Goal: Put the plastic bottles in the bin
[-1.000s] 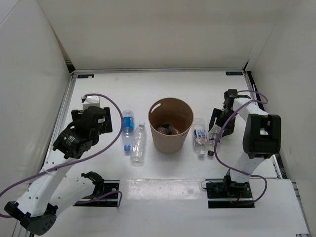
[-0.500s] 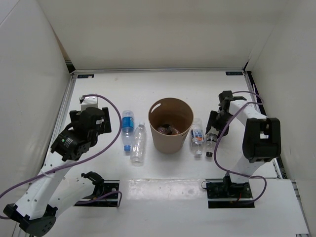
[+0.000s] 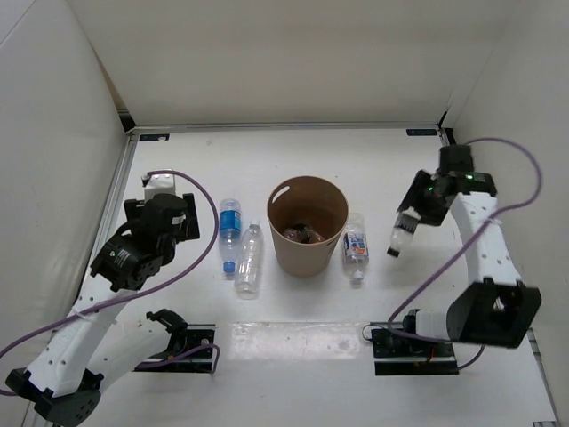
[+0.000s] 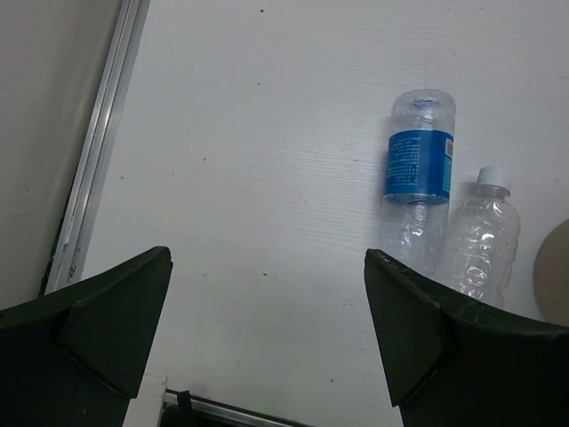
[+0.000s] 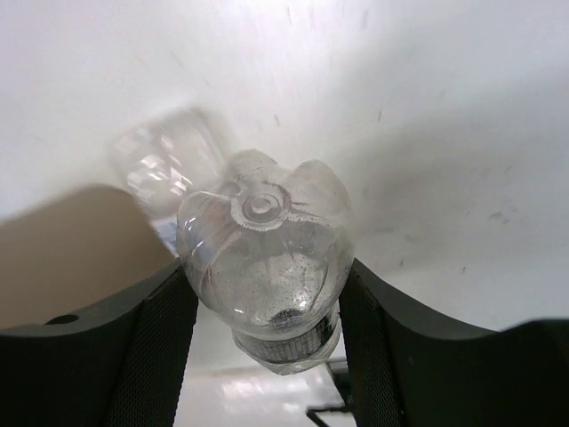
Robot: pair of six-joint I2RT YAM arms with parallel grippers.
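The tan bin (image 3: 308,224) stands mid-table with a bottle inside it. My right gripper (image 3: 416,209) is shut on a clear bottle with a dark label and black cap (image 3: 400,236), held in the air right of the bin; the right wrist view shows its base (image 5: 262,245) between the fingers. A blue-labelled bottle (image 3: 356,245) lies just right of the bin. Left of the bin lie a blue-labelled bottle (image 3: 230,233) and a clear bottle (image 3: 249,260), both also in the left wrist view (image 4: 418,173) (image 4: 476,240). My left gripper (image 3: 164,222) is open and empty, above the table left of them.
White walls close in the table on the left, back and right. A metal rail (image 4: 98,142) runs along the left edge. Purple cables loop off both arms. Black base plates (image 3: 413,342) sit at the near edge.
My right gripper has lifted the dark-labelled bottle off the table and carried it up and to the right. The blue-labelled bottle beside the bin shifted slightly. The left arm has barely moved.
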